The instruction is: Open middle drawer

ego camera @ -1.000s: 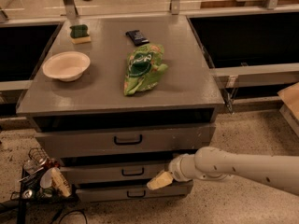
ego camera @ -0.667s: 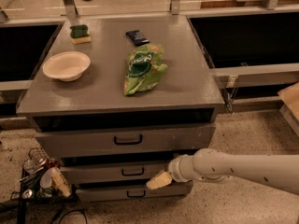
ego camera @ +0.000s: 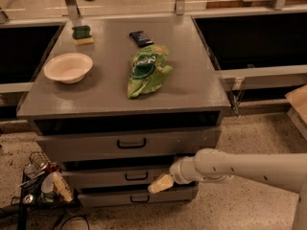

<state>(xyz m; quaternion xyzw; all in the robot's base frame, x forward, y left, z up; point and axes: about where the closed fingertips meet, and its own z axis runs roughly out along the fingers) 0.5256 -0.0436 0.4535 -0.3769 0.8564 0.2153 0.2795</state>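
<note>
One gripper (ego camera: 160, 183) is at the front of the middle drawer (ego camera: 96, 178), just right of its black handle (ego camera: 136, 176). I cannot tell if it is clenched.

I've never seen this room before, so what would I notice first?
A green chip bag lies in the middle of the grey cabinet top, with a white bowl to its left. Low down, a white robot arm reaches in from the right, its pincer at the middle drawer, right of the black handle.
</note>
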